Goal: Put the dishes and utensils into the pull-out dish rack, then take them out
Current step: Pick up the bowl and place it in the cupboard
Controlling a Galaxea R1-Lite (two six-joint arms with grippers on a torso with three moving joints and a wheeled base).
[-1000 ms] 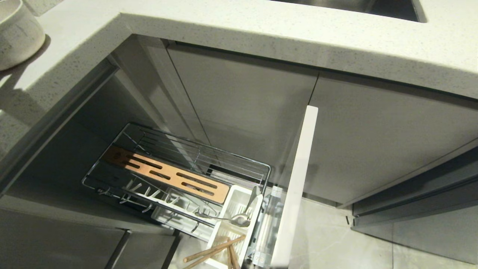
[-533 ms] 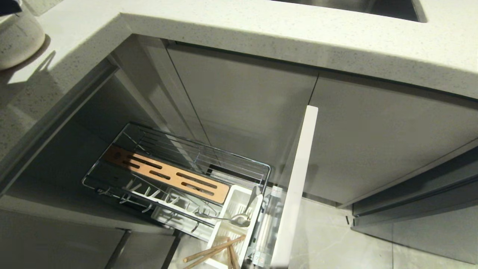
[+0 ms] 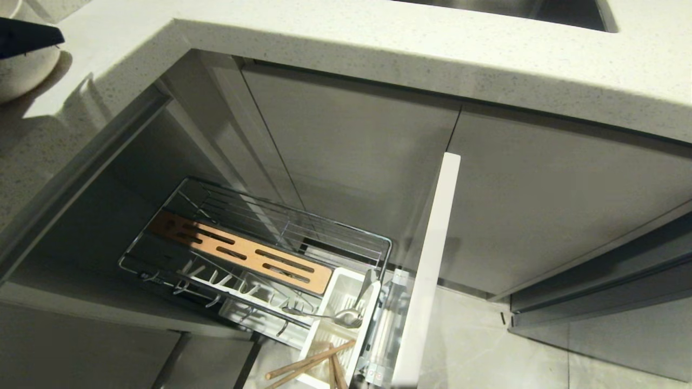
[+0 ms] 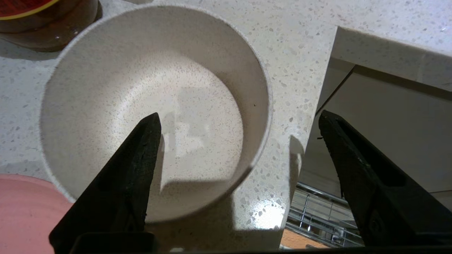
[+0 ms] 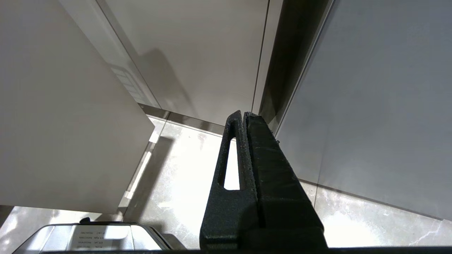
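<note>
The small off-white bowl (image 4: 155, 106) stands upright on the speckled counter (image 4: 303, 46) near its corner, and it also shows at the top left of the head view as the bowl (image 3: 21, 75). My left gripper (image 4: 237, 118) hovers over it, open. One finger is above the bowl's inside and the other is past the counter edge, so nothing is gripped. The pink plate (image 4: 21, 211) lies beside the bowl. Below, the pull-out dish rack (image 3: 346, 237) is drawn out. The fork (image 3: 324, 315) and chopsticks (image 3: 308, 364) are in its white caddy (image 3: 346, 281). My right gripper (image 5: 243, 114) is shut and empty, parked low.
A brown jar with a red label (image 4: 46, 21) stands behind the bowl. The steel sink (image 3: 513, 8) is set in the counter at the far right. The rack's pale drawer front (image 3: 430, 270) stands out over the floor, with grey cabinet doors (image 3: 540, 205) behind it.
A dark finger of my left gripper has come into the head view from the left, above the bowl. The rack, fork and chopsticks have not moved.
</note>
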